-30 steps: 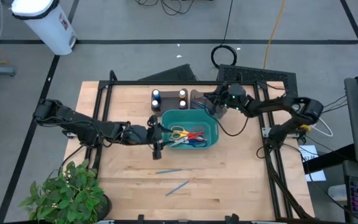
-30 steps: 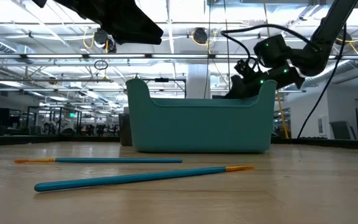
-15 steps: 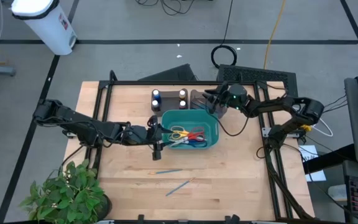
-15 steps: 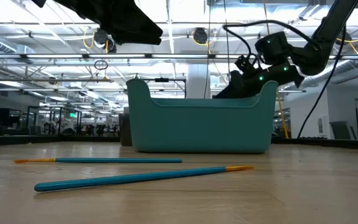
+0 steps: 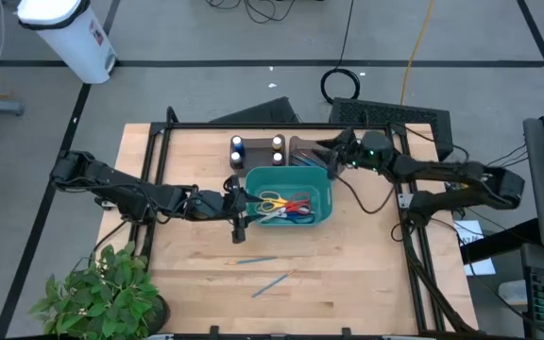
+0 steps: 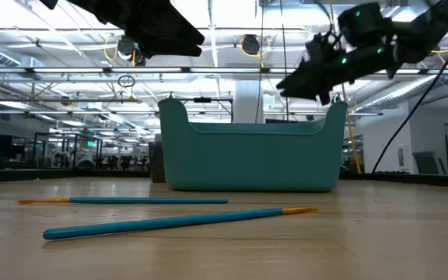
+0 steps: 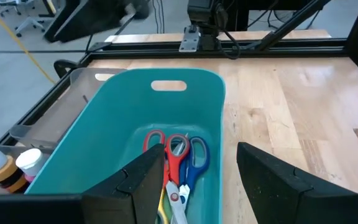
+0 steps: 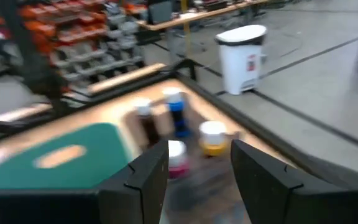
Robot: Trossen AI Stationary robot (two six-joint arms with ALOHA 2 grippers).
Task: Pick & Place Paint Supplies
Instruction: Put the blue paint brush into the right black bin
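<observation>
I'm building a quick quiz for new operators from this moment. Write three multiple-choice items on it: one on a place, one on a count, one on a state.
1. Where do the scissors lie?
A. in the teal bin
B. on the bare table
C. in the plant pot

2. How many paintbrushes lie on the table in front of the bin?
A. none
B. two
C. five

3. How do the left gripper's fingers stand?
A. shut on a brush
B. open, empty
C. shut on scissors

Answers:
1 A, the left wrist view shows them inside the bin.
2 B, both high and low views show two.
3 B, a clear gap shows between them.
</observation>
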